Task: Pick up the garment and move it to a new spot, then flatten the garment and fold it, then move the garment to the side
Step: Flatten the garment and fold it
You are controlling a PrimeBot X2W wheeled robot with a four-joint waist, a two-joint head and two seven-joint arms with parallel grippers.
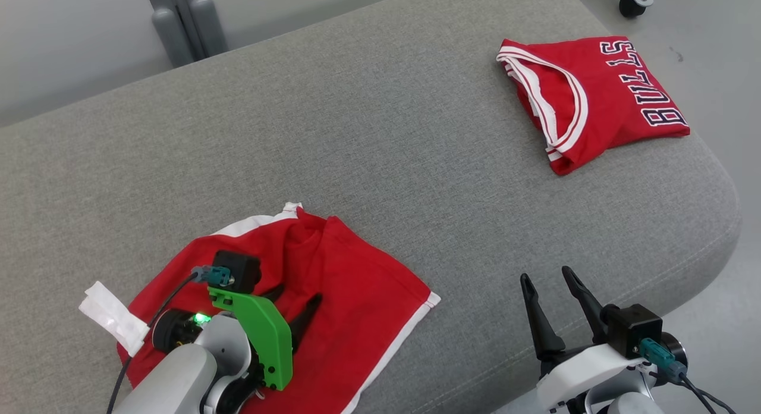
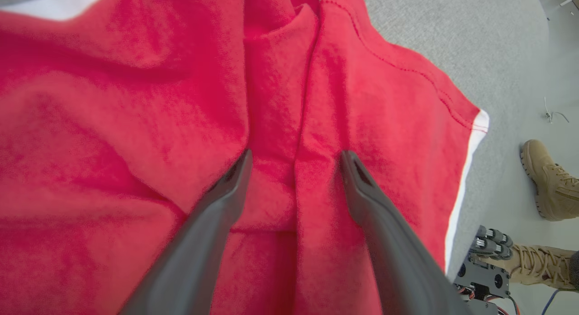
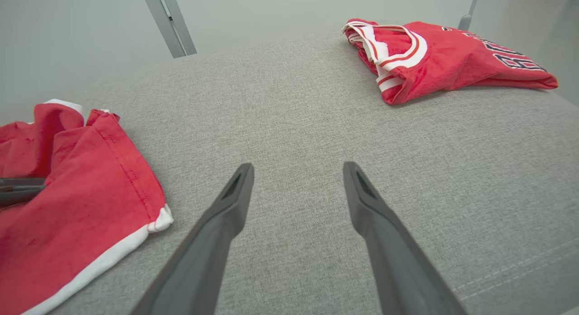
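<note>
Head view. The grey fabric-covered counter (image 1: 357,134) runs from 9 o'clock to 3 o'clock, and its rounded near corner drops to the floor at 4 o'clock. The garment (image 1: 357,283), red with white trim, lies crumpled at 7 o'clock near the front edge. One white-trimmed corner points toward 3 o'clock. The left pincer (image 1: 300,294) is over the garment with its fingers spread. The right pincer (image 1: 545,274) stands at 5 o'clock at the counter's front edge, spread and holding nothing. A folded red jersey (image 1: 600,93) lies at 2 o'clock, close to the far right edge. The middle of the counter between the two red items is bare. A caster wheel (image 1: 630,3) stands on the floor at 1 o'clock.

Left wrist view. The left pincer (image 2: 296,153) is spread astride a raised fold of the garment (image 2: 135,125), with its tips down at the cloth and nothing pinched. The white hem runs along 3 to 4 o'clock. Beyond it is bare counter (image 2: 407,34), then the floor. Two tan boots (image 2: 547,179) of a person stand at 3 to 4 o'clock.

Right wrist view. The right pincer (image 3: 296,165) is spread above bare counter (image 3: 294,102), clear on all sides. The garment (image 3: 90,193) is at 8 o'clock with its hem corner nearest the pincer, and the two are apart. The jersey (image 3: 443,61) is at 1 o'clock, well apart.
</note>
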